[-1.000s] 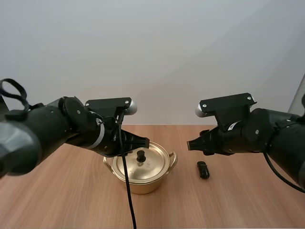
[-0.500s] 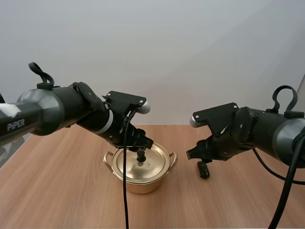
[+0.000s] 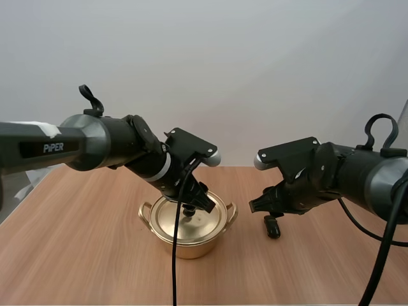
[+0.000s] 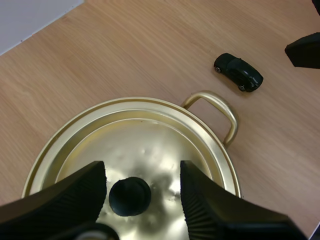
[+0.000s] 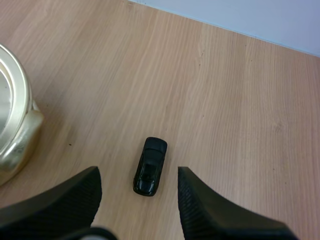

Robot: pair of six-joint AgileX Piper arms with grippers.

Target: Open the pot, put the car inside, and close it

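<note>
1 pot (image 3: 186,246) w/ lid (image 3: 208,220) (car (image 3: 273,227) outside)

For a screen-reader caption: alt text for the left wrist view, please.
The open left gripper straddles the round black knob of a gold metal pot lid; beyond the pot's handle, a black toy car sits on the wooden table.

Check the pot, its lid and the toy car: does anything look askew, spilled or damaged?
Nothing stands out. The lid sits level on the pot and the car stands upright on its wheels on the table beside it. The left gripper is open around the knob, the right gripper open over the car.
</note>
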